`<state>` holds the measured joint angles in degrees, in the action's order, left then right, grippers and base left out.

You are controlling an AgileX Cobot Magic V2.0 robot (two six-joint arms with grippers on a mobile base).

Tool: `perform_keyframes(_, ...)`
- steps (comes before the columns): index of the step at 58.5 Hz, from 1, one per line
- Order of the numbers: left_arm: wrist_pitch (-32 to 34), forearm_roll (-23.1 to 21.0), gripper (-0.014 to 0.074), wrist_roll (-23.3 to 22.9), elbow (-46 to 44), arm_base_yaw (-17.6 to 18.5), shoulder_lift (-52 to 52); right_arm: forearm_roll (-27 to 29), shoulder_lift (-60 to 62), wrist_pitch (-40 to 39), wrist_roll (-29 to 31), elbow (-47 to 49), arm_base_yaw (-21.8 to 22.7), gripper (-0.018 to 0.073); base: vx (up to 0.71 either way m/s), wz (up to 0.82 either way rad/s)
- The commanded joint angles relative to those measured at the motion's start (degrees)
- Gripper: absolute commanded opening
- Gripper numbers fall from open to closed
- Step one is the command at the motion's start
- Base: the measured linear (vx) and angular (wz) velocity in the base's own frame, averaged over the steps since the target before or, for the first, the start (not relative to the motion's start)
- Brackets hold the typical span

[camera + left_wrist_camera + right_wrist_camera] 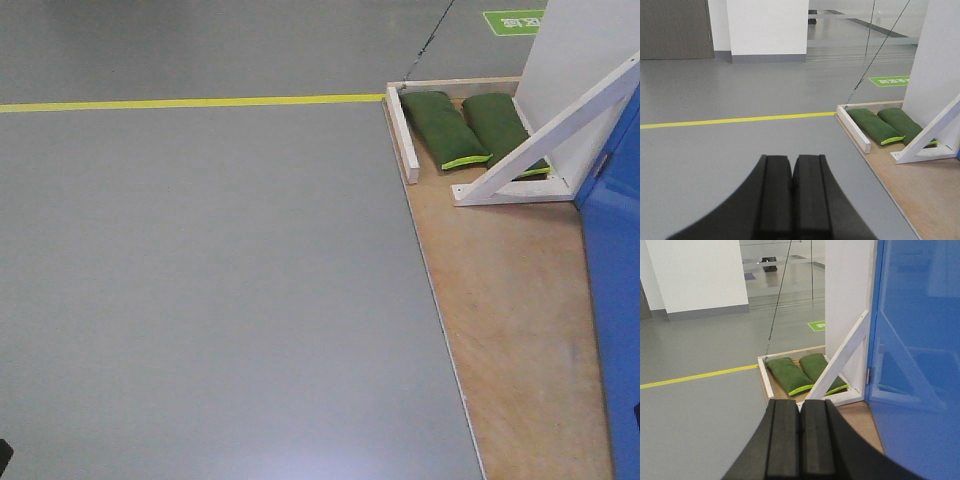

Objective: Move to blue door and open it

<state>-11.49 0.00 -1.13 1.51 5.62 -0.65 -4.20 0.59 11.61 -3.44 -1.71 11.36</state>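
Blue door (920, 340) along right edge; wide grey floor (200, 300) leftward.

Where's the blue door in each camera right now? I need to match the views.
Front: the blue door is a strip along the right edge.
Left wrist: not clearly in it.
Right wrist: it fills the right third, top to bottom.
Shared landmark: the two green bags by the white brace, seen in all three views.
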Motion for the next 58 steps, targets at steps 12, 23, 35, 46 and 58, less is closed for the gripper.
perform_keyframes(12,4.75,-0.33,0.0073,-0.37,-1.41,0.11,-0.72,-0.73,-0.59,-2.65,0.06,2.85,0.24,-0.0001,0.0,0.0)
perform_keyframes(23,4.75,-0.33,0.0073,-0.37,-1.41,0.11,-0.72,-2.24,-8.94,0.29,0.06,13.64,0.24,-0.0001,0.0,0.0)
perform_keyframes(35,4.75,-0.33,0.0073,-0.37,-1.41,0.11,-0.72,-2.24,-24.36,0.23,0.06,31.99,0.24,-0.0001,0.0,0.0)
perform_keyframes(46,4.75,-0.33,0.0073,-0.37,-1.41,0.11,-0.72,-2.24,-39.06,0.06,0.06,52.27,0.24,-0.0001,0.0,0.0)
perform_keyframes(58,4.75,-0.33,0.0073,-0.37,-1.41,0.11,-0.72,-0.77,-56.32,0.24,0.06,78.89,9.59,-0.0001,0.0,0.0)
